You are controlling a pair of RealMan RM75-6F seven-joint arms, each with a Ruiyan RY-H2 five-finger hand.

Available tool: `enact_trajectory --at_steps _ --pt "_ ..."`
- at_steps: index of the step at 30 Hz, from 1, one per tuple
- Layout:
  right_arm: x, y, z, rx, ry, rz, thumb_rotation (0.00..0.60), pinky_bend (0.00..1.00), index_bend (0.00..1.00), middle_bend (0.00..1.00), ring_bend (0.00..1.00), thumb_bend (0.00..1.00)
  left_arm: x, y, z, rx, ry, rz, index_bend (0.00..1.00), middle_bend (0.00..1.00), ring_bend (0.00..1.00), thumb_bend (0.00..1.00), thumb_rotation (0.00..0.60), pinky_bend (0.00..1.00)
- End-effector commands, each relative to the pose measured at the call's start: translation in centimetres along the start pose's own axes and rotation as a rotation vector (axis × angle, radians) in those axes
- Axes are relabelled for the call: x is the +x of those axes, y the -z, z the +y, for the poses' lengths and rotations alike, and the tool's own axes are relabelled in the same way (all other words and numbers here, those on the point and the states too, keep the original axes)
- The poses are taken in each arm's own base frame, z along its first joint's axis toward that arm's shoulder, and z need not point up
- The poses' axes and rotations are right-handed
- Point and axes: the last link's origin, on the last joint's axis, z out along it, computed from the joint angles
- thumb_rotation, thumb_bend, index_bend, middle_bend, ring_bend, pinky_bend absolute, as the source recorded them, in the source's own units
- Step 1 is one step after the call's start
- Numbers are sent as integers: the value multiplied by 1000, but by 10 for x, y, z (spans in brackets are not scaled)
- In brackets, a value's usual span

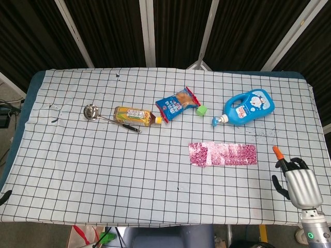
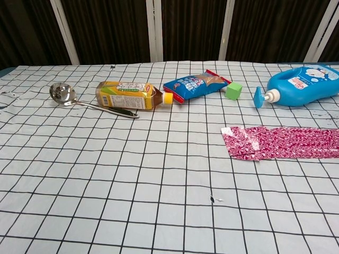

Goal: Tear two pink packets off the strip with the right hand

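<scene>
The approach step is judged to be in hand: the right hand (image 1: 296, 182) is seen over the near right corner of the bench (image 1: 103, 175), empty, with its fingers apart and raised — nothing is held. The pink packet strip (image 1: 223, 154) lies flat on the checked cloth, right of centre, well apart from the hand and intact, so no packet is yet torn off. The next move is judged to call for the hand to be carried left and forward to the strip's right end, lowered, and two packets pinched so they can be pulled from the rest; since the strip lies loose, it may simply slide unless it is pinned.

The hand is shown only in the head view — in the chest view no hand appears at all, and of the left hand only a black fingertip is seen, at the left edge of the head view. The chest view, though, gives the strip (image 2: 280, 142) closer: a glossy crease near its left end is made plain.
</scene>
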Motion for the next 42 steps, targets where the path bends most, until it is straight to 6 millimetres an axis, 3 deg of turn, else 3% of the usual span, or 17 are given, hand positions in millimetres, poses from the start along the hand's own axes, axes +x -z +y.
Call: enact_trajectory --at_steps 1,8,12,30,42 --pt "0 -23 -15 47 21 -26 600 527 76 672 707 496 1 -1 -1 3 1 1 162 27 0 276 600 84" --pt "-22 -58 -50 136 47 -159 600 626 119 812 818 740 0 -2 -1 2 0 -4 162 27 0 276 600 84" --pt "-36 -70 -71 176 55 -218 600 643 127 844 839 815 -1 -2 -1 6 -2 -5 162 27 0 276 600 84" --pt "-83 -98 -137 244 119 -368 600 643 127 849 847 851 -4 -11 -2 23 -2 -16 163 27 0 276 600 85" --pt "-108 -102 -143 216 169 -474 600 643 128 849 849 852 -1 -11 -5 31 6 -10 163 27 0 276 600 85"
